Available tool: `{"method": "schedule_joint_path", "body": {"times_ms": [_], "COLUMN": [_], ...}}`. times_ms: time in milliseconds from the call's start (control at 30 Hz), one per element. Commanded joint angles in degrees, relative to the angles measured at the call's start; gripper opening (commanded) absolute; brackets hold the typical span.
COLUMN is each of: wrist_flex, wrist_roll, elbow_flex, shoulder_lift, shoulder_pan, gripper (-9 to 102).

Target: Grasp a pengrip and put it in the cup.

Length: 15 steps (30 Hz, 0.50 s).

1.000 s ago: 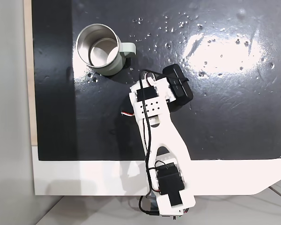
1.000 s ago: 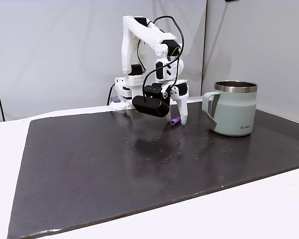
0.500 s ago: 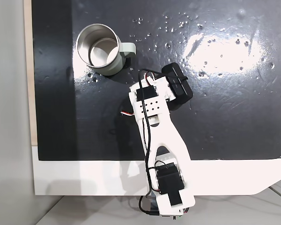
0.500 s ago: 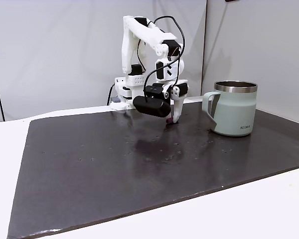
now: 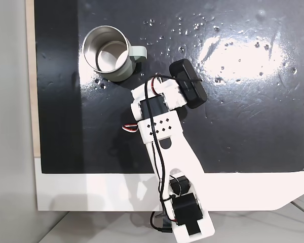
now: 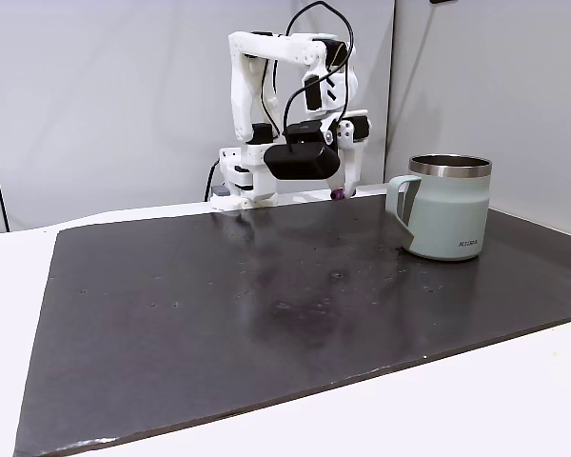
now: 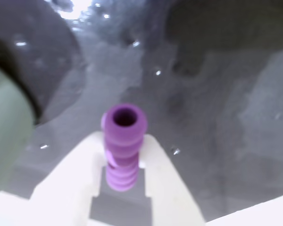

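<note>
gripper point(image 7: 122, 174) is clamped on the pengrip point(image 7: 123, 146): in the wrist view the purple ribbed cylinder sits between the two white fingers point(image 7: 73, 179) at lower centre of frame, its open end pointing up and toward the camera, clear of the dark mat point(image 7: 217, 103) behind it. Blurred pale green wall of the cup point(image 7: 7, 127) fills the left edge there

Side fixed view: gripper point(image 6: 341, 190) is up off the mat point(image 6: 266, 314), upper centre of frame, with a speck of purple pengrip point(image 6: 338, 194) at the fingertip. Cup point(image 6: 447, 208) stands upright at right centre, handle facing the arm, apart from the gripper

Top-down fixed view: cup point(image 5: 109, 55) in upper left, steel interior visible, handle pointing right. White arm point(image 5: 162, 142) reaches up from the bottom edge; its wrist end sits just below and right of the cup, not over the rim. Mat lies on a white tabletop point(image 5: 91, 192)
</note>
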Motion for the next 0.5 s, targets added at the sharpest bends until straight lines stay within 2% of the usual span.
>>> {"method": "schedule_joint_path", "body": {"times_ms": [0, 267, 467], "wrist_flex": [4.1, 12.7, 19.5], "wrist_roll": [1.0, 3.4, 4.7], "elbow_flex": [-7.6, -22.7, -42.1], "shoulder_lift": [2.7, 2.0, -5.6], "shoulder_pan": [-1.7, -4.5, -4.7], "gripper": [0, 0, 0]}}
